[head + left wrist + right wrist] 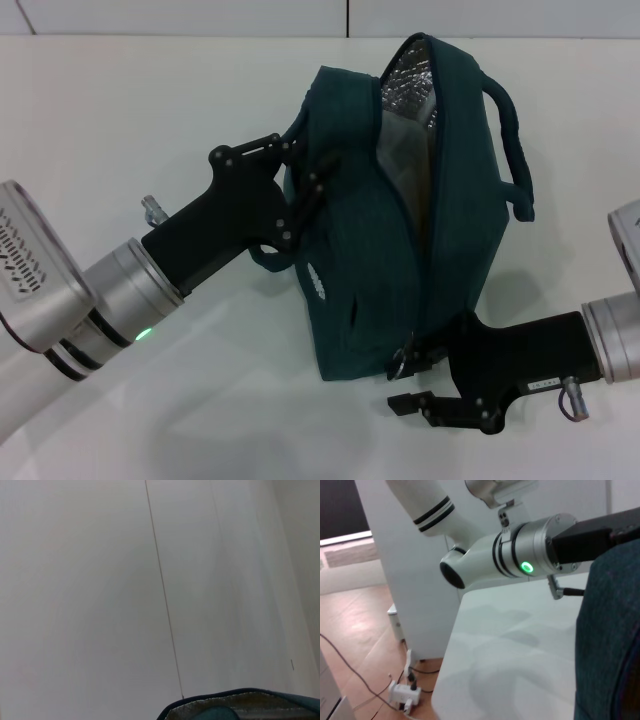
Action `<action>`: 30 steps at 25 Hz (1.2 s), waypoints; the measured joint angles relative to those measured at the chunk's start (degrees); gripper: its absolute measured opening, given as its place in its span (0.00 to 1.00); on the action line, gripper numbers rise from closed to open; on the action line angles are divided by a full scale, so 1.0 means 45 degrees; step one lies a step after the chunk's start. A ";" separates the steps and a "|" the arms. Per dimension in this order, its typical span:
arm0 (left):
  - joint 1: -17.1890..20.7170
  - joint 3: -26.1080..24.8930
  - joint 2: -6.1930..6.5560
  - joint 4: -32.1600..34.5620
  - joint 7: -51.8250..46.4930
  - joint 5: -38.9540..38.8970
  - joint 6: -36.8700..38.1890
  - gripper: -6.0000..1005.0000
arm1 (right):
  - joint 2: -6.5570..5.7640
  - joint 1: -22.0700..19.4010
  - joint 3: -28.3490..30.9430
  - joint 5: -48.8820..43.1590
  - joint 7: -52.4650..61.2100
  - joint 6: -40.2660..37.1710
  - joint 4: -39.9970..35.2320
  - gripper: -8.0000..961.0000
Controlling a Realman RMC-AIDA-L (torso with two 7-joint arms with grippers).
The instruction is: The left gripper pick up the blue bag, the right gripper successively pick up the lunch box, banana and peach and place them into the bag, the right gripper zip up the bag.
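Observation:
The blue bag [400,230] stands tilted on the white table [150,110], its top gaping to show silver lining [405,95]. My left gripper [300,195] is shut on the bag's left side, by a strap. My right gripper [420,378] sits at the bag's near end, open, one finger [415,405] below the metal zipper pull [400,364] and the other against the fabric. The bag's rim [240,702] edges the left wrist view, and its cloth [612,640] fills one side of the right wrist view. Lunch box, banana and peach are out of view.
A loose carry handle [512,140] arches off the bag's right side. The right wrist view shows my left arm [520,555] over the table, the table's edge [445,660], and floor with cables [402,692] below.

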 joint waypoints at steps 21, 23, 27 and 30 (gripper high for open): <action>-0.0045 -0.0039 0.0000 0.0000 -0.0019 0.0038 -0.0005 0.25 | -0.0013 -0.0710 -0.1192 0.1574 -0.2609 0.0349 0.0060 0.23; -0.0044 -0.0040 0.0000 0.0000 -0.0019 0.0040 -0.0003 0.25 | -0.0002 -0.0717 -0.1199 0.1646 -0.2778 0.0354 0.0060 0.22; -0.0040 -0.0039 0.0001 -0.0012 -0.0019 0.0042 0.0006 0.25 | 0.0001 -0.0693 -0.1671 0.2035 -0.3000 0.0219 0.0058 0.21; -0.0013 -0.0039 0.0001 -0.0017 -0.0020 0.0041 0.0018 0.25 | 0.0002 -0.0640 -0.2200 0.2605 -0.3018 0.0246 0.0047 0.20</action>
